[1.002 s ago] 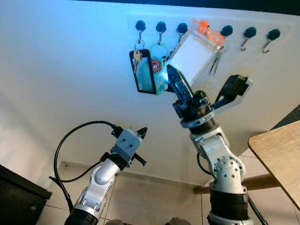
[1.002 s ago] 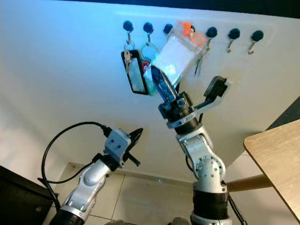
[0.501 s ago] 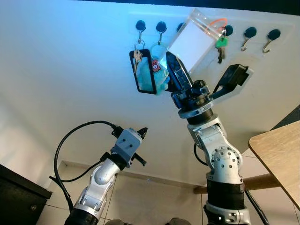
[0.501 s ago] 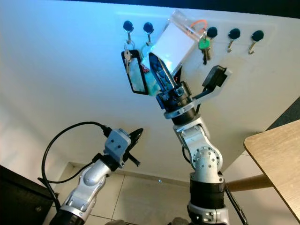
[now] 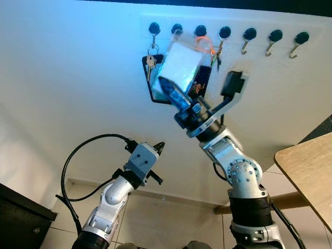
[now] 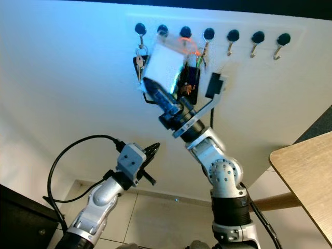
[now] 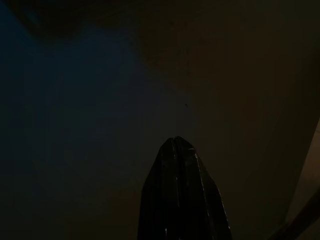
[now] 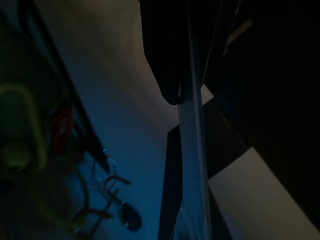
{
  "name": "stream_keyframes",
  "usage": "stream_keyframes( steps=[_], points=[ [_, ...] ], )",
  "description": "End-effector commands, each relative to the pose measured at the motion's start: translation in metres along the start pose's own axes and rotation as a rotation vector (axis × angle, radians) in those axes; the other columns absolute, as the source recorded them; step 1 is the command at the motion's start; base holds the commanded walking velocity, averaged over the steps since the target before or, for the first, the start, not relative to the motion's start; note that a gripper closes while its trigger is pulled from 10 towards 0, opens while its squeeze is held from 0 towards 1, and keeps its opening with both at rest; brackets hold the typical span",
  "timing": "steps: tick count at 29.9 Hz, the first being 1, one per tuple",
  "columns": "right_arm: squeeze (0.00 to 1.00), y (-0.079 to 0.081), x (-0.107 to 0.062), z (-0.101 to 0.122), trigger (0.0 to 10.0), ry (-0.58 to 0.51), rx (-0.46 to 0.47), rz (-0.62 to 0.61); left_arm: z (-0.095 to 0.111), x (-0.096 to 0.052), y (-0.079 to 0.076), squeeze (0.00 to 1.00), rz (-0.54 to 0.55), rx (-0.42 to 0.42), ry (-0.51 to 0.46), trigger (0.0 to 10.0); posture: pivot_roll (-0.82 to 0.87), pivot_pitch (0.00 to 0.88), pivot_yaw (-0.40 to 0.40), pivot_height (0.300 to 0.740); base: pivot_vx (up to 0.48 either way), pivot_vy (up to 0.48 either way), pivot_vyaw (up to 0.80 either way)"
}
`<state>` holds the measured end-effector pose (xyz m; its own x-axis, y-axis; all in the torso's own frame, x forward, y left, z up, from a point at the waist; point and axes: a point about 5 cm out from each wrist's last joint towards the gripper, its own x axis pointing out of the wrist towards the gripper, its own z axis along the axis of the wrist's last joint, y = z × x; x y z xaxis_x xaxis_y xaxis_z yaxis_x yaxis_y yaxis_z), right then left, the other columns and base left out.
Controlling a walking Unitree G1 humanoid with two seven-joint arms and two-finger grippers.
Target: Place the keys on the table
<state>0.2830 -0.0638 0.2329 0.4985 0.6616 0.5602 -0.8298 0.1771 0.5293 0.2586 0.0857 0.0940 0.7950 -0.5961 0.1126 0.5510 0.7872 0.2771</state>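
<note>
Keys (image 5: 204, 78) were up at the wall hook rail (image 5: 223, 33), hanging as a dark bunch under an orange ring (image 5: 203, 41), attached to a clear card pouch (image 5: 179, 65). Right gripper (image 5: 171, 89) had the pouch pinched edge-on between its closed fingers; in the right wrist view the pouch edge ran straight between them. Whether the ring was off its hook, we couldn't tell; it sat level with the hooks, near the third and fourth.

Behind the pouch another set hung from the first hook: silver key (image 5: 150, 61) on a black frame tag (image 5: 155, 78). Left gripper (image 5: 158, 147) was low, well apart from the rail, fingers shut on nothing, idle.

Table (image 5: 308, 166) was at the right edge, well below the rail.

We judged the step as lift-off and carry. To do it well: raise the ring clear of the hook tip before pulling away from the wall, keep the swinging bunch clear of the neighbouring set, and keep the pinch firm, since a slick pouch could slip under the dangling weight.
</note>
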Motion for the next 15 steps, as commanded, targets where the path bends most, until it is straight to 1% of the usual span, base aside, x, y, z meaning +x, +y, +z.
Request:
stream_keyframes(
  steps=[1, 4, 7, 8, 10, 11, 13, 14, 15],
  points=[
    [0.00, 0.008, 0.001, 0.001, 10.0, -0.010, -0.021, 0.052, 0.000, 0.000, -0.002, 0.00, -0.003, -0.006, -0.004, 10.0, 0.04, 0.073, 0.015, 0.740, 0.000, 0.000, 0.00],
    [0.00, 0.014, 0.001, 0.004, 10.0, -0.030, -0.032, 0.093, 0.001, -0.001, -0.001, 0.00, -0.001, -0.008, -0.008, 10.0, 0.04, 0.073, 0.015, 0.740, 0.000, 0.000, 0.00],
    [0.00, 0.025, 0.000, 0.011, 10.0, -0.084, -0.044, 0.164, 0.002, 0.000, -0.001, 0.00, 0.002, -0.010, -0.015, 10.0, 0.03, 0.073, 0.015, 0.740, 0.000, 0.000, 0.00],
    [0.00, 0.027, 0.000, 0.016, 10.0, -0.120, -0.063, 0.164, 0.002, 0.000, -0.001, 0.00, 0.002, -0.011, -0.017, 10.0, 0.03, 0.072, 0.015, 0.740, 0.000, 0.000, 0.00],
    [0.00, 0.026, 0.000, 0.026, 10.0, -0.200, -0.097, 0.123, 0.002, 0.000, -0.001, 0.00, 0.002, -0.012, -0.019, 10.0, 0.03, 0.072, 0.015, 0.740, 0.000, 0.000, 0.00],
    [0.00, 0.026, 0.000, 0.026, 10.0, -0.200, -0.097, 0.123, 0.002, 0.000, -0.001, 0.00, 0.002, -0.012, -0.019, 10.0, 0.03, 0.072, 0.015, 0.740, 0.000, 0.000, 0.00],
    [0.00, 0.024, -0.001, 0.032, 10.0, -0.248, -0.101, 0.095, 0.002, 0.000, -0.002, 0.00, 0.002, -0.013, -0.020, 10.0, 0.03, 0.072, 0.017, 0.740, 0.000, 0.000, 0.00],
    [0.00, 0.020, -0.004, 0.039, 10.0, -0.289, -0.134, 0.038, 0.002, 0.000, -0.002, 0.00, 0.001, -0.013, -0.020, 10.0, 0.03, 0.072, 0.019, 0.740, 0.000, 0.000, 0.00],
    [0.00, 0.017, -0.006, 0.042, 10.0, -0.300, -0.156, 0.002, 0.002, 0.000, -0.002, 0.00, -0.001, -0.014, -0.021, 10.0, 0.03, 0.073, 0.020, 0.740, 0.000, 0.000, 0.00]
  ],
)
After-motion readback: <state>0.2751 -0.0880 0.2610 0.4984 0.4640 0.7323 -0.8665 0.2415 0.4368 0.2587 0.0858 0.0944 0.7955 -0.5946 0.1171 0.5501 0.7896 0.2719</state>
